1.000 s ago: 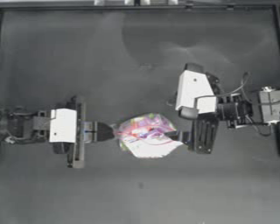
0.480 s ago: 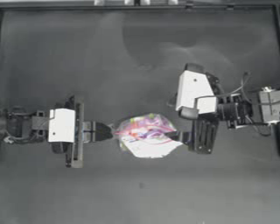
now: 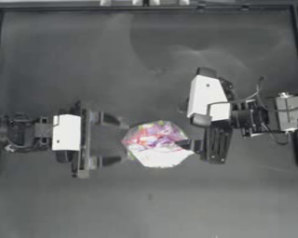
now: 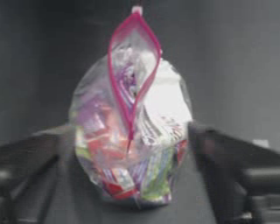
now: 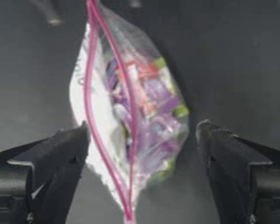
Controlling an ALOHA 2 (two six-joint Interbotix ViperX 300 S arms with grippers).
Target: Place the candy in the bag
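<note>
The bag (image 3: 156,144) lies on the dark table (image 3: 145,56) just below the centre of the top view, between the two claws. The left claw (image 3: 104,141) sits at the middle left of the frame, its jaws spread wide and holding nothing, with their tips just short of the bag's left edge. The right claw (image 3: 200,146) reaches in from the middle right; it too is released, its jaws apart. In the top view its tip appears to meet the bag's right edge, but I cannot tell whether it actually touches.

In the left wrist view the bag (image 4: 133,131) stands between that arm's parted jaws, its lower part level with their tips and appearing to meet both. The pink-red seal strip (image 4: 132,74) gapes in a narrow loop, so the mouth is open. In the right wrist view the bag (image 5: 131,118) again sits between two widely separated dark jaws, its seal strip running as two pink lines down its length.

The bag is clear, crinkled, glossy plastic, bulging with small wrapped sweets in purple, red, green and orange beside a patch of white. The table is matt and dark grey. No single loose candy can be made out apart from the bag's contents.
</note>
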